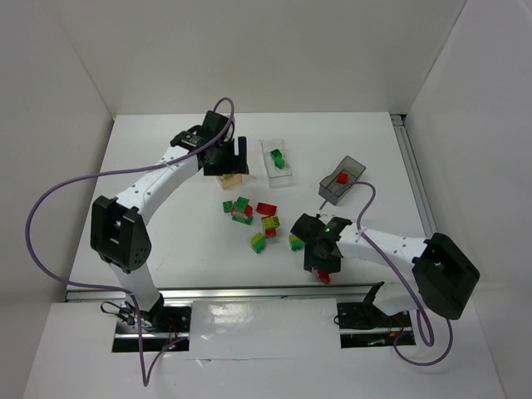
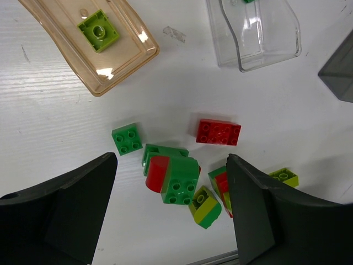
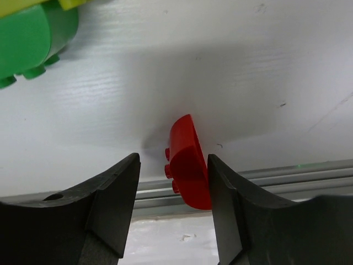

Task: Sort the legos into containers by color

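Overhead, the orange-tan bin [image 1: 233,177] is mostly hidden under the left gripper [image 1: 233,163]. Left wrist camera clips the clear bin [image 2: 259,55] at the top edge and shows only a corner of the dark grey bin [image 2: 339,77]; right wrist clips a green-and-yellow stack [image 3: 27,38] top-left.

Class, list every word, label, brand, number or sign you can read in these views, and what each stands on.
No text can be read anywhere.
Studs on the red brick and the green brick: any embossed mark is too small to tell.
The orange-tan bin and the clear bin: no label visible.
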{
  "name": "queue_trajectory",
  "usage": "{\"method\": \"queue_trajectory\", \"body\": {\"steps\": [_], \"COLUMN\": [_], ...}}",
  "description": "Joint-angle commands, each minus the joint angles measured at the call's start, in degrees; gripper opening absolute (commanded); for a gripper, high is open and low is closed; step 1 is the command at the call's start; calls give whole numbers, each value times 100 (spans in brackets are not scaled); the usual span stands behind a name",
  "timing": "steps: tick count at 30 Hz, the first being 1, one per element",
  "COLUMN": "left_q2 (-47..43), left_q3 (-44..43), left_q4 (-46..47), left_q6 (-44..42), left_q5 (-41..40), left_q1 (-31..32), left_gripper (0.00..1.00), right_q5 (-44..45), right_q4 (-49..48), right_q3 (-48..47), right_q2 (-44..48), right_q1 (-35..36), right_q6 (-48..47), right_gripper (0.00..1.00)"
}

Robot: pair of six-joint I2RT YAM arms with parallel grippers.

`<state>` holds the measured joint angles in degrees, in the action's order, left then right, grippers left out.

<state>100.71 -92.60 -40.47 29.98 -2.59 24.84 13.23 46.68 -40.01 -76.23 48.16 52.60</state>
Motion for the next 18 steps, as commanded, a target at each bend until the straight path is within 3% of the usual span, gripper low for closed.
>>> {"method": "queue_trajectory", "body": {"steps": [1,3,5,9,14,18], "left_q2": [37,37,37,37,37,-25], "left_q3": [-66,-66,-66,-66,-66,-13], "left_q4": [21,21,21,21,21,21], "left_q6": [-106,-106,-106,-106,-106,-106], "left_q5": [92,92,92,92,-83,-172], "left_q1": [3,3,3,3,3,3], "left_gripper": [89,89,89,89,89,91], "right_q5": [-93,-41,38,424,1818,2236], "right_q4": [-63,8,8,174,859,258], "right_q3": [63,63,63,-373,-1719,-2458], "right_q2": [161,108,108,3,-305,-481], "right_q1": [167,167,167,167,89,-762], "right_q6": [-13,-13,39,101,-13,-802], "right_gripper": [59,50,33,16,16,16]}}
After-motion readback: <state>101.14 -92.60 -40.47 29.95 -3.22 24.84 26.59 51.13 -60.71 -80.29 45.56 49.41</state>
